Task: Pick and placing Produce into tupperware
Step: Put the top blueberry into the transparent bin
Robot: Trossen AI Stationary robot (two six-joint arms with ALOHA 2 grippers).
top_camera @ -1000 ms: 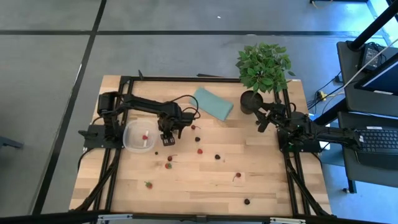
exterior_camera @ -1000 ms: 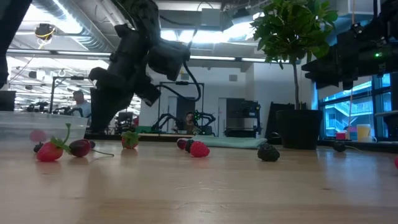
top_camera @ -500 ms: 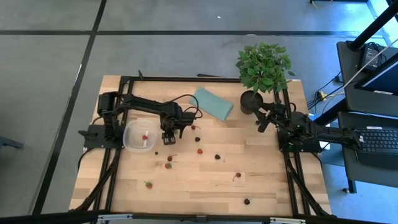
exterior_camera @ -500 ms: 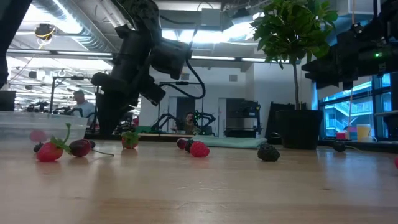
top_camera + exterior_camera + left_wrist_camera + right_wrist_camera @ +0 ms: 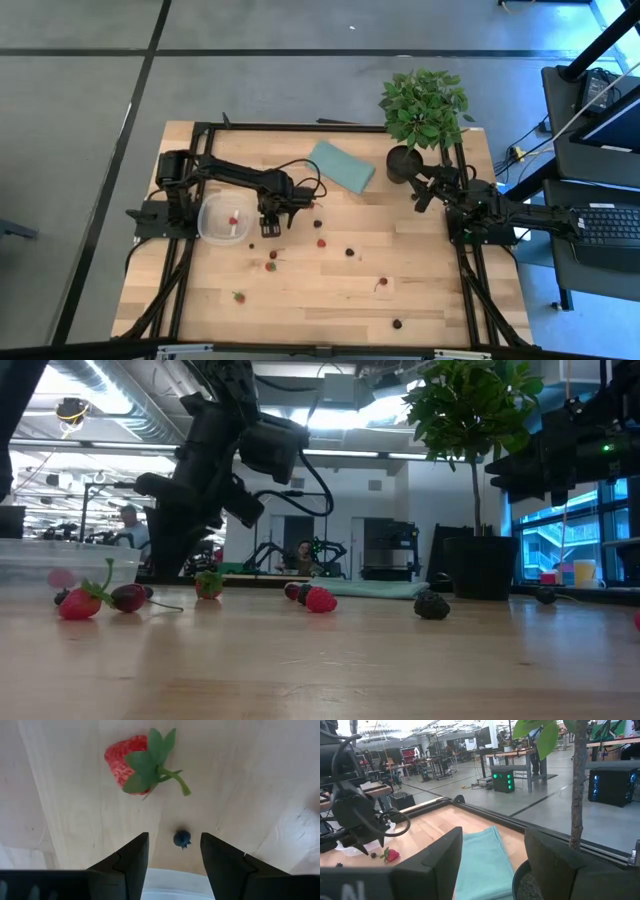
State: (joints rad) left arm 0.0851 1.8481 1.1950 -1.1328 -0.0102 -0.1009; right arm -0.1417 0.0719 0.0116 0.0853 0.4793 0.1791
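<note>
Hovering just beside the tupperware (image 5: 222, 220), the left gripper (image 5: 174, 851) points down at the bench (image 5: 420, 290), jaws wide and empty, with a small dark berry (image 5: 182, 839) between the fingertips and a strawberry (image 5: 131, 764) just past it. Step looks like lining up a pick. Next: drop, close on the berry, carry it to the tupperware, which already holds one red piece (image 5: 233, 220). Right gripper (image 5: 421, 192) waits by the potted plant (image 5: 422, 105), open.

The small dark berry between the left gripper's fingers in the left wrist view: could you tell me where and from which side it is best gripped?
Probably from straight above, closing on the round sides of the blueberry. It lies free on the wood, clear of the strawberry, and the open left gripper already has a finger on either side.
</note>
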